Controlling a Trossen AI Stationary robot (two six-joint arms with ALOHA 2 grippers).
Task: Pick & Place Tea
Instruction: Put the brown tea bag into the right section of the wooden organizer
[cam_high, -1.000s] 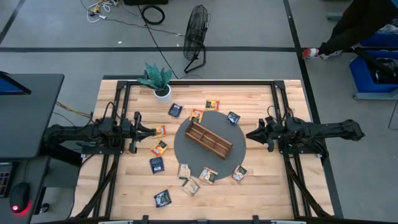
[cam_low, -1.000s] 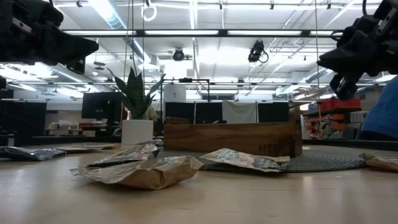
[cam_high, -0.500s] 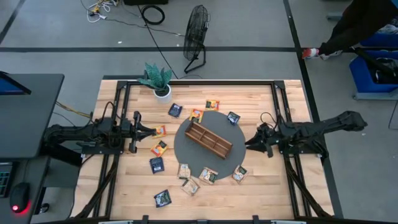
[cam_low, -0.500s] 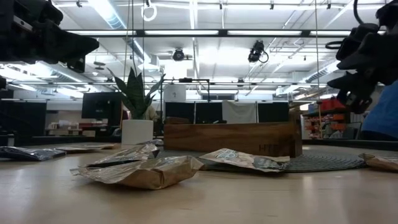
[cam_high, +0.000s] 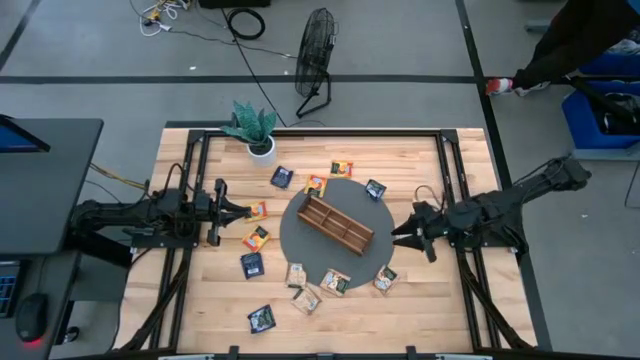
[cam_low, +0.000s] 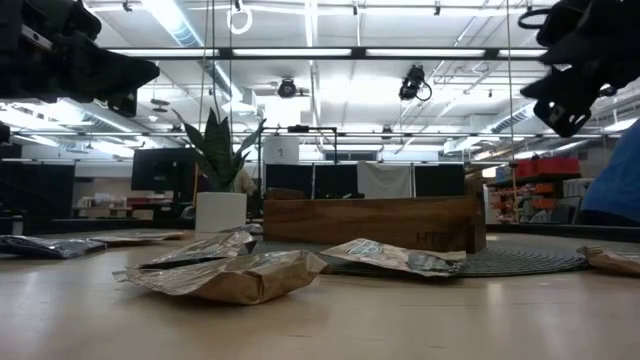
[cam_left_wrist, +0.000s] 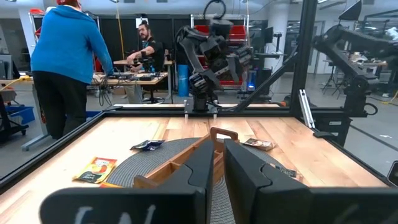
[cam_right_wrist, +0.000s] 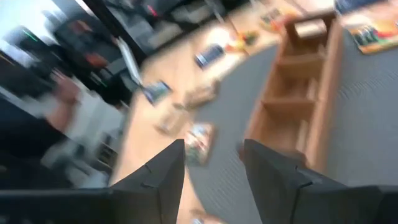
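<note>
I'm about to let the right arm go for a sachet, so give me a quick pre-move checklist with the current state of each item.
1. Right gripper open: ok, its fingers stand apart in the right wrist view.
2. Right gripper empty: ok, nothing between its fingers.
3. Sachet within reach: ok, a pale tea sachet lies flat at the edge of the grey mat near that gripper.
4. Wooden tray on the round grey mat, compartments empty: ok.
5. Left gripper out of the way: ok, waiting at the left side.
6. Left gripper open: not ok, fingers nearly together.
</note>
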